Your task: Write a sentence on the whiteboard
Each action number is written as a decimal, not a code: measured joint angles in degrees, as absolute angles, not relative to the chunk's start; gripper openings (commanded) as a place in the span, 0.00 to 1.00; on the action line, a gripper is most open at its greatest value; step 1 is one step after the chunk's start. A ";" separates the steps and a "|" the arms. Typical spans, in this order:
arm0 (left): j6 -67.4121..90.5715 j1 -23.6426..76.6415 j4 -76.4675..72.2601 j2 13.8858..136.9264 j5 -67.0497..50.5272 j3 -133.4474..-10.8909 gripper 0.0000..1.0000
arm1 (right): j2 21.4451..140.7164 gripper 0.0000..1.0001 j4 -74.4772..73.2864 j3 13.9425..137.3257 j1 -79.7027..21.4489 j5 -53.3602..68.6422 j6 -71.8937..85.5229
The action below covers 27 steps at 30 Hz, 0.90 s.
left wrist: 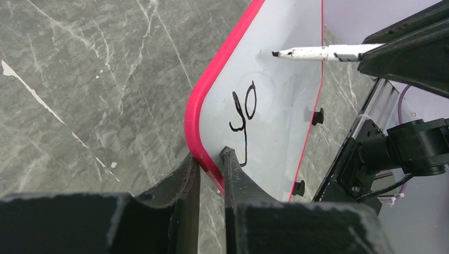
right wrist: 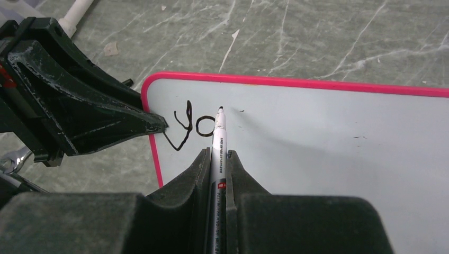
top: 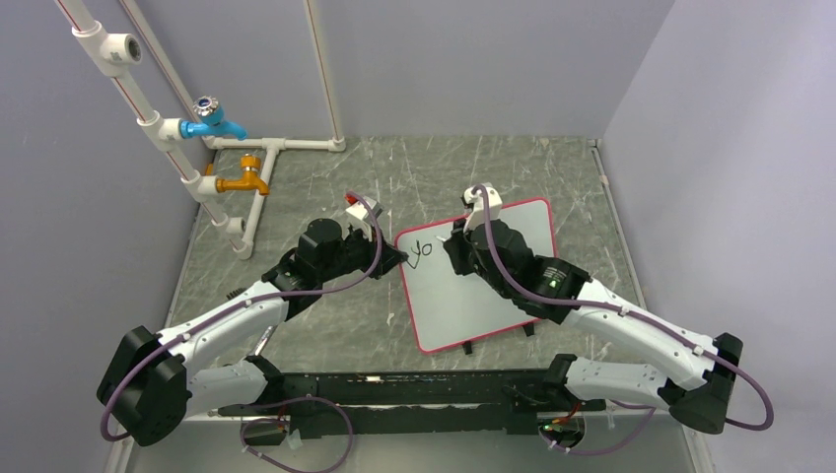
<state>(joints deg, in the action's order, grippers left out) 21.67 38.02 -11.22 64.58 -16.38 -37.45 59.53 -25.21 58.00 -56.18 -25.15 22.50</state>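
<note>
Pinching the whiteboard (top: 493, 296) by its left rim, the left gripper (left wrist: 210, 159) has its fingers closed on the red-pink edge. The right gripper (right wrist: 218, 153) clamps a marker (right wrist: 218, 135) tightly over the whiteboard, tip just right of the written "yo" (right wrist: 191, 127). The whiteboard is tilted up above the grey table (top: 394, 168). Two taps (top: 227, 153) stand beyond the whiteboard's far-left corner.

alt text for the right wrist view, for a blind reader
The right gripper clamps a white marker pen, its tip just right of a black "yo" on the glossy white, pink-rimmed whiteboard. The left gripper pinches its left rim above a grey marbled table.
</note>
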 measured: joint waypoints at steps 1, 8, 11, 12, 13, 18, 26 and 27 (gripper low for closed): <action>21.67 38.02 -11.22 64.58 -16.38 -37.45 0.00 | 59.22 0.00 -25.15 58.00 -56.16 -25.47 22.48; 21.65 38.02 -11.20 64.58 -16.40 -37.50 0.00 | 59.77 0.00 -25.10 58.00 -56.05 -26.55 22.46; 21.65 38.02 -11.20 64.53 -16.45 -37.50 0.00 | 60.42 0.00 -25.10 58.00 -56.05 -26.65 22.44; 21.63 38.04 -11.20 64.51 -16.47 -37.50 0.00 | 60.62 0.00 -25.10 58.00 -56.05 -26.70 22.44; 21.63 38.04 -11.20 64.49 -16.56 -37.50 0.00 | 60.80 0.00 -25.08 58.00 -56.05 -26.74 22.41; 21.41 38.04 -11.16 64.45 -16.62 -37.50 0.00 | 61.41 0.00 -24.97 57.56 -56.05 -26.72 22.39; 21.52 38.02 -10.63 64.45 -16.58 -37.52 0.00 | 61.43 0.00 -24.25 56.05 -56.07 -26.39 22.55; 21.63 38.02 -10.46 64.45 -16.58 -37.52 0.00 | 61.36 0.00 -24.14 55.64 -56.07 -26.30 22.61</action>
<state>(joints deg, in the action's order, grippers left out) 21.63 38.02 -10.46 64.45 -16.58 -37.52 61.36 -24.14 55.64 -56.07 -26.30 22.61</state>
